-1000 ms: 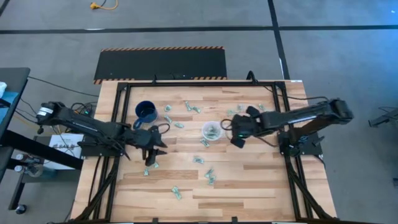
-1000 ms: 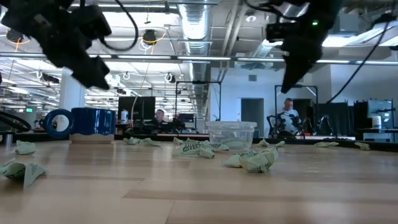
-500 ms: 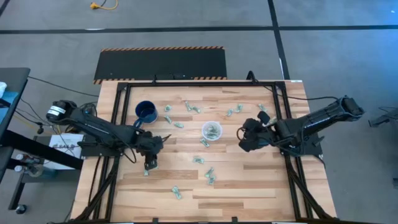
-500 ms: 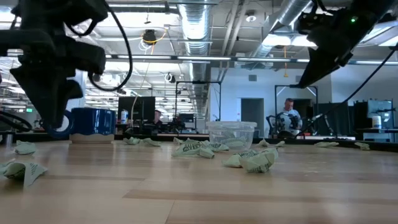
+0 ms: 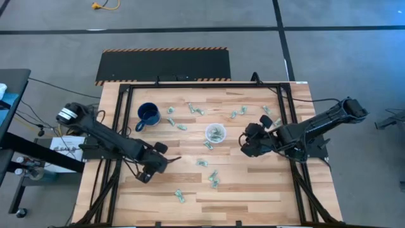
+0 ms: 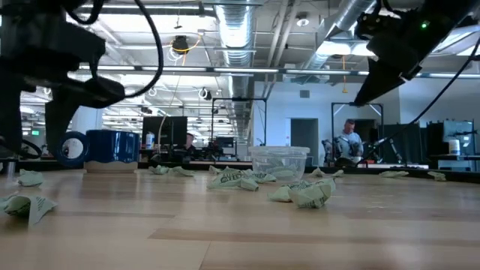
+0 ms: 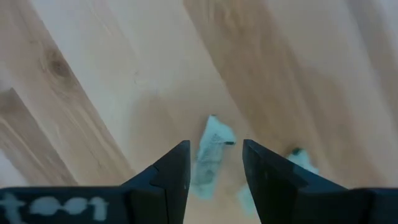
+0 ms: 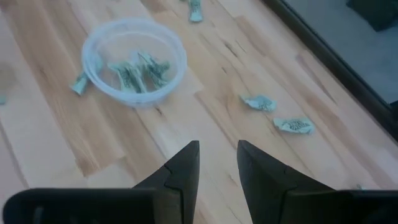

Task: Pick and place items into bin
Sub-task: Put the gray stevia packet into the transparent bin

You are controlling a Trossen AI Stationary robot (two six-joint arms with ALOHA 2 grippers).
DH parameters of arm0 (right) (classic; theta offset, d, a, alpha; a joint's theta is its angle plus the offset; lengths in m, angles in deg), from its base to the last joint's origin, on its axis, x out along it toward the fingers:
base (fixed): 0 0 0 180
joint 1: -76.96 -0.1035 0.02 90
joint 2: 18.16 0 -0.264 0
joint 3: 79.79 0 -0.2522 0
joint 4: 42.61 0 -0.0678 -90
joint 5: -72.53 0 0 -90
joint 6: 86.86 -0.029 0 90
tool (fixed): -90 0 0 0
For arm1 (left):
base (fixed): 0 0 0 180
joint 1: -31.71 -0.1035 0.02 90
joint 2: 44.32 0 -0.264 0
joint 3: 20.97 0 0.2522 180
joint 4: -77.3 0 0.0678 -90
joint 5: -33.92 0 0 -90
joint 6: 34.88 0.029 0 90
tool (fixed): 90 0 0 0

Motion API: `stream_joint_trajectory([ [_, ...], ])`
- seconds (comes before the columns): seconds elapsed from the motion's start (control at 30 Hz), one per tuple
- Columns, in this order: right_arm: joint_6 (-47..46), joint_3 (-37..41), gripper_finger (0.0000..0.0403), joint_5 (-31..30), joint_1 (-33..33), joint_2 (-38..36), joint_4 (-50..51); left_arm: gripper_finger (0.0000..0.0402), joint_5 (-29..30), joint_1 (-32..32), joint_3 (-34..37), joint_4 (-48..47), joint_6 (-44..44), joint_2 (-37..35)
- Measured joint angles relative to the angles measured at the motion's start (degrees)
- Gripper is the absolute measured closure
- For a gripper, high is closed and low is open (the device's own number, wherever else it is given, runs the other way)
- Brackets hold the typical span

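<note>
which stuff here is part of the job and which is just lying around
Part of the job:
- small pale green-and-white crinkly wrapped pieces scattered on the table, a few already in the cup
- small round clear plastic cup
- left end effector, open over one piece
- right end effector, open, empty

Just lying about:
- dark blue handled mug
- black mat with striped edges
</note>
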Motion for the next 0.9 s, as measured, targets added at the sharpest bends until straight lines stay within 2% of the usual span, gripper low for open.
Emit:
stream_joint_trajectory([
  [0.33,0.0,0.0,0.0301,-0.5,-0.3,0.1,-0.3,0.0265,1.7,0.0,-0.1,0.3,1.5,8.2],
  [0.9,0.0,0.0,0.0301,-0.8,-0.3,0.1,-0.7,0.0272,2.5,0.0,0.0,0.5,0.1,9.3],
])
